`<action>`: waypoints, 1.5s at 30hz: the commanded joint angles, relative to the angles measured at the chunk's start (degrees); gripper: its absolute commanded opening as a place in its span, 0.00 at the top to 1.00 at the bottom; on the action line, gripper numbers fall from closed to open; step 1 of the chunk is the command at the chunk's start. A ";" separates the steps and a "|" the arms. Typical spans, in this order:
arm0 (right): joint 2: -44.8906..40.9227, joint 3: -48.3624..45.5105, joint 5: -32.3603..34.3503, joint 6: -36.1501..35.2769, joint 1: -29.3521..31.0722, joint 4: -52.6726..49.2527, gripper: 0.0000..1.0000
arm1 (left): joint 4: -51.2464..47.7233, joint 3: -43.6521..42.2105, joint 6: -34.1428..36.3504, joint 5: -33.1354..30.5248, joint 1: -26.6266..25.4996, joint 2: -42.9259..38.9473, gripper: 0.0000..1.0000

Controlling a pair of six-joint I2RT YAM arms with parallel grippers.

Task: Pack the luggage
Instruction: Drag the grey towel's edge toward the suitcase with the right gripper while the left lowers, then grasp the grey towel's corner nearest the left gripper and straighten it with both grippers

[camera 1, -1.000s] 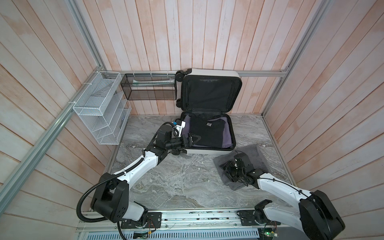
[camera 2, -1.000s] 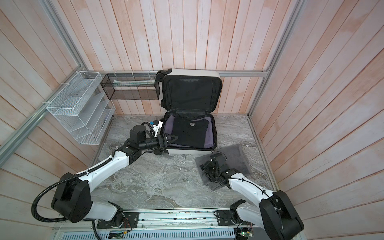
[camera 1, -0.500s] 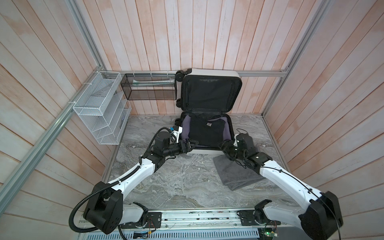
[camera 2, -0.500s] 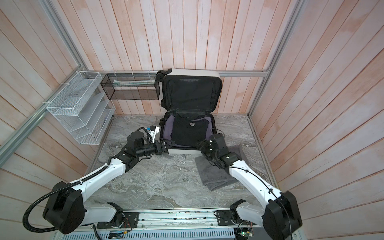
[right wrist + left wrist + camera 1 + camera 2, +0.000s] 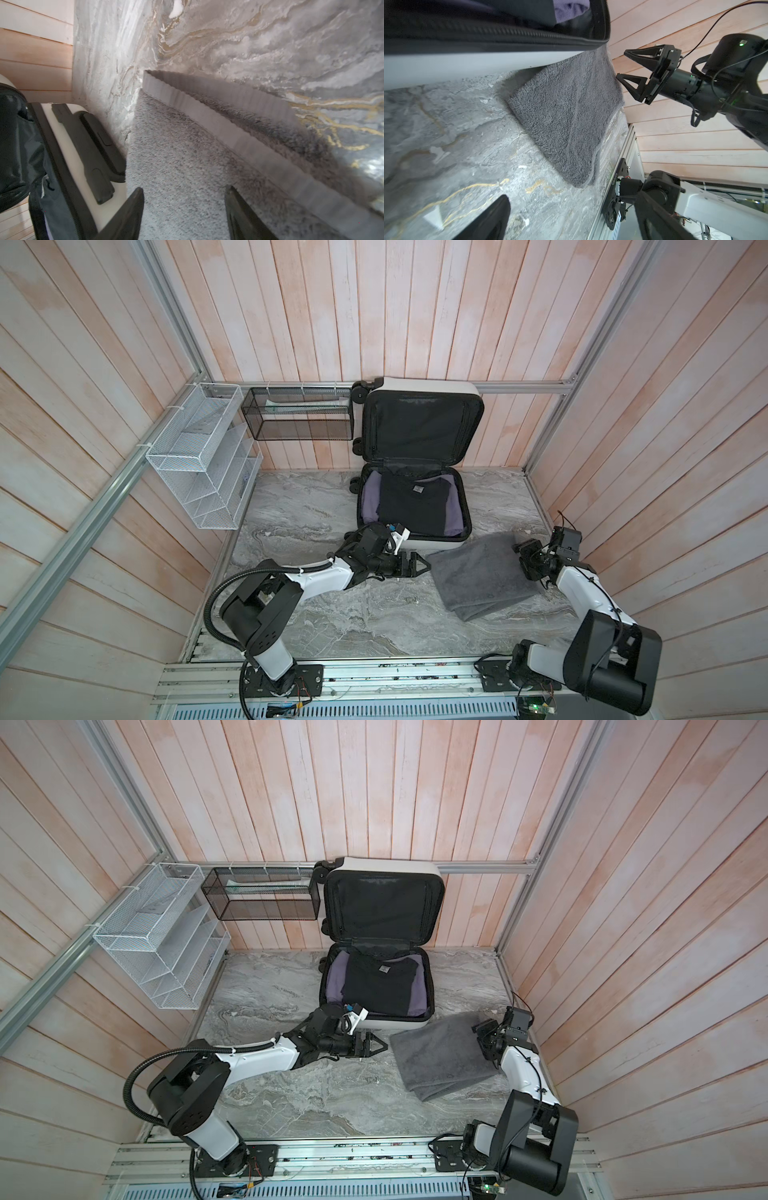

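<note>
Grippers first, on the near side of the luggage (image 5: pixel 436 544): left gripper (image 5: pixel 420 565) is hovering just in front of the luggage's front wall, pointing at the grey towel (image 5: pixel 482 576). Its fingers are lining up one over the other in both top views but both are showing in the left wrist view, spread wide apart. Nothing is showing in it. Off the luggage's front right corner, right gripper (image 5: pixel 620 64) is hanging over the towel's outer edge, jaws parted at a middling width, gripping nothing.

That towel is lying folded on the marble tabletop (image 5: pixel 332 614), one corner against the luggage's front wall, not yet inside. Farther back, the luggage is sitting open by the back wall, lid standing upright. A black shirt (image 5: pixel 413 506) is lying over a purple garment (image 5: pixel 370 502) in the lower half.

Step in hand, by judgement: going for the towel as the next item to pack. Next move is calling for both grippers dropping onto opposite towel edges, pinching through the layers, then lifting level over the front wall so the fold is not falling open.

Hard to make out: the towel hem is blurring in the right wrist view. Left of the luggage lid, the black mesh basket (image 5: pixel 299 418) and white wire rack (image 5: pixel 199 472) are holding pale things too small to name.
</note>
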 commanded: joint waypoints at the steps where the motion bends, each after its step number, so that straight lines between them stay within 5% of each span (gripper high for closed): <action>1: 3.03 0.43 -2.64 -3.64 -0.87 0.35 0.38 | 2.69 3.59 1.35 -0.95 -1.16 3.22 0.07; 29: 7.25 -4.32 -3.31 -5.32 -3.85 4.55 0.38 | 11.05 11.25 -5.56 0.60 -7.02 21.98 0.21; 34: 7.69 -4.32 -3.22 -5.49 -3.86 4.67 0.38 | 14.13 11.36 -6.86 1.00 -7.77 23.45 0.36; 42: 6.83 -3.36 -4.74 -7.50 -3.92 3.91 0.38 | 14.61 10.58 -6.53 -0.02 -7.73 22.46 0.88; 45: 4.86 -2.55 -7.01 -9.96 -3.97 2.70 0.38 | 13.11 8.70 -5.48 -0.15 -6.83 20.27 1.00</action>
